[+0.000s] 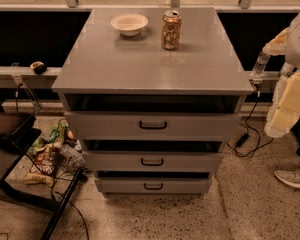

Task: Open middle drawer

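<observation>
The grey cabinet [150,59] has three drawers stacked in its front. The middle drawer [190,162] has a low flat grey front with a small black loop handle [152,161]. It sits between the taller top drawer [200,126] and the lowest drawer [185,186]. A dark gap shows above each drawer front. My gripper [289,104] is at the right edge of the view. It is beside the cabinet's right side, higher than the top drawer, and well to the right of and above the middle drawer's handle. It touches nothing.
A white bowl [129,23] and a drink can [171,30] stand on the cabinet top. Snack bags and cables [50,154] lie on the floor at the left beside a dark stand. A cable [247,139] and a person's shoe [292,176] are at the right.
</observation>
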Available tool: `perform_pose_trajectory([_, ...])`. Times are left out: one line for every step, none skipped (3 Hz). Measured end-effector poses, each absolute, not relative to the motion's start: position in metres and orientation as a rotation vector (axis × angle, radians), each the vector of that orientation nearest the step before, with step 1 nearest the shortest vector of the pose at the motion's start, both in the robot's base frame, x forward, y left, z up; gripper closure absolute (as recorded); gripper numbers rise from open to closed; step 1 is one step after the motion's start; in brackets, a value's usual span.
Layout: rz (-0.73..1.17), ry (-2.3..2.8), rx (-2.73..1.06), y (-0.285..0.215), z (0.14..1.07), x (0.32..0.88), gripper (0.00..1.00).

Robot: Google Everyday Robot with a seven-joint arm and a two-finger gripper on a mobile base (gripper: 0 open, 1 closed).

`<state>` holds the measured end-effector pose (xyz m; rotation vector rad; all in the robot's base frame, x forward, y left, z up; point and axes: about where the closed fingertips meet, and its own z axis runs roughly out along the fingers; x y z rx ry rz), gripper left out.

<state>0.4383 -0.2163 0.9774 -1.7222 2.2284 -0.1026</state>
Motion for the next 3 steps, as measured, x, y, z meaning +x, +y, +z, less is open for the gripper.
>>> perform_pose_trajectory([-0.110, 2.223, -1.718, -0.215, 0.977, 0.438, 0.00])
perform_pose_trajectory([-0.054, 2.250, -1.650, -0.200, 0.948, 0.429, 0.00])
perform_pose_trajectory([-0.009, 2.328, -1.627, -0.179, 0.881, 0.424, 0.00])
